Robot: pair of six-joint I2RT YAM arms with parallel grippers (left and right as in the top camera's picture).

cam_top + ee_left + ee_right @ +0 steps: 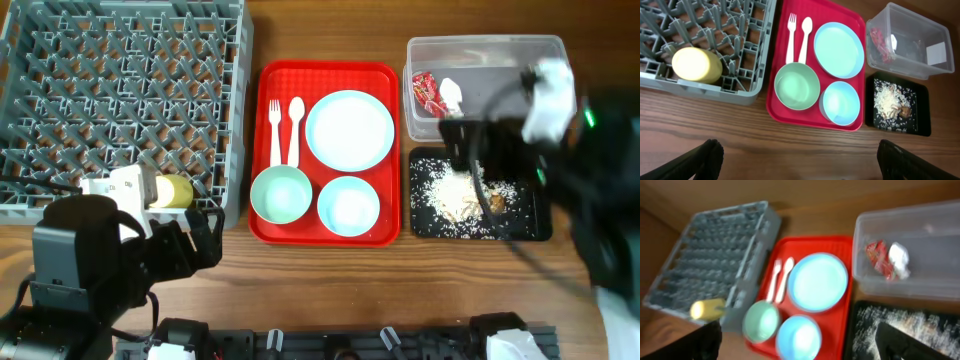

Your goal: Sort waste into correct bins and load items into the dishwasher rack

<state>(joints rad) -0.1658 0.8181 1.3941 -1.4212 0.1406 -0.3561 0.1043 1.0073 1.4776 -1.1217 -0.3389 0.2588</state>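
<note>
The pale green bowl (281, 194) is seated mid-bench in the red tray's (258, 150) front-left corner, right of and beyond the spread left gripper (802, 162), which is judged nearer than the spread right gripper (800, 345).

We see a table (790, 150) of brown wood grain, smooth and faintly sheeny. The red tray (827, 12) looks like glossy plastic; on it the white fork (791, 35), spoon (805, 32), plate (839, 49) and bowls (797, 86) look smooth and shiny. Left of it the grey rack (715, 90) is matt plastic; right of it, a translucent plastic tub (905, 62) and a matt black tray (921, 115).
</note>
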